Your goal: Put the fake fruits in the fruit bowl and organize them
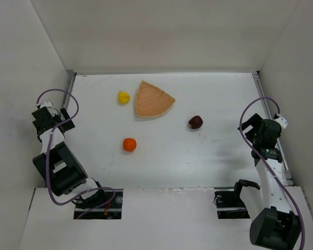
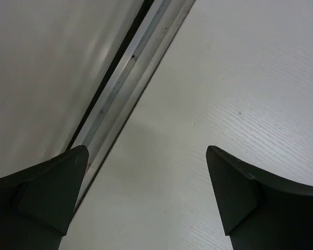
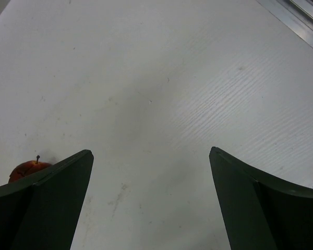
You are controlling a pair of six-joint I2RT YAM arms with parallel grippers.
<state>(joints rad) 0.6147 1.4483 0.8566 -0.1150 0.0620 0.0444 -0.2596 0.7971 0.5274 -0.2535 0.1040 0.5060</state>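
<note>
Fruit bowl (image 1: 153,99) was found empty by the tabletop's (image 1: 172,166) far edge, lemon (image 1: 124,97), orange (image 1: 129,144) and maroon fruit (image 1: 195,122) scattered outside, seemingly since left hand (image 2: 146,156) and right hand (image 3: 151,156) were parked released at its side edges.

The light is bright, even and diffuse, falling from above onto the white table (image 1: 161,172) and walls (image 1: 161,36), with no hard glare. In the top view the orange fruit (image 1: 129,144), the yellow fruit (image 1: 124,97) and the dark fruit (image 1: 195,122) cast only short, soft shadows. A faint grey patch dims the table right of centre. The walls splay outward toward the edges, a mild wide-angle effect. In both wrist views the table's grain is sharp, while the left gripper (image 2: 146,151) and the right gripper (image 3: 150,151) show as dark, almost featureless shapes. A soft shadow lies on the table between each pair of fingers. The wall beside the rail (image 2: 130,78) carries a pale sheen.
</note>
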